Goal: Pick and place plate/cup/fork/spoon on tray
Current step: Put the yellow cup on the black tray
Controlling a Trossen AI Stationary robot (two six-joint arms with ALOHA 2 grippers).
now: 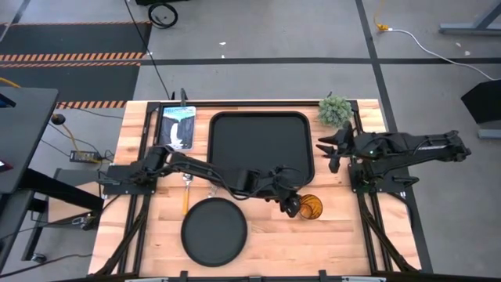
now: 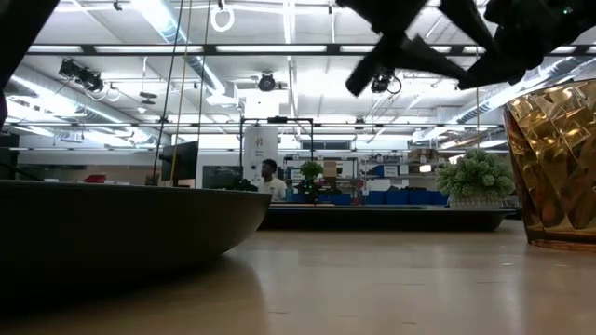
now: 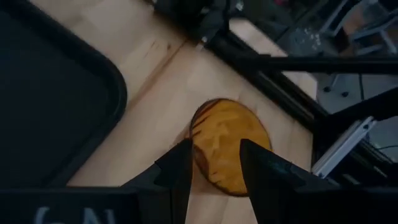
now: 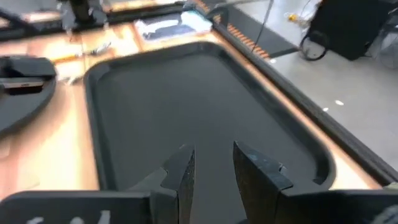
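The amber cup [image 1: 312, 207] stands upright on the table, right of the round black plate [image 1: 214, 231] and near the black tray's [image 1: 261, 145] near right corner. My left gripper [image 1: 292, 205] is open just above the cup [image 3: 230, 146], its fingers over the cup's left side. My right gripper [image 4: 214, 165] is open and empty by the tray's right edge [image 1: 332, 150]. The orange-handled spoon [image 1: 185, 201] lies left of the tray, partly under my left arm. The silver fork [image 4: 99, 46] lies beside it.
A small green potted plant [image 1: 335, 110] stands at the tray's far right corner. A printed booklet [image 1: 178, 125] lies left of the tray. Bare wood shows to the right of the plate. A person [image 2: 272, 179] stands far back in the room.
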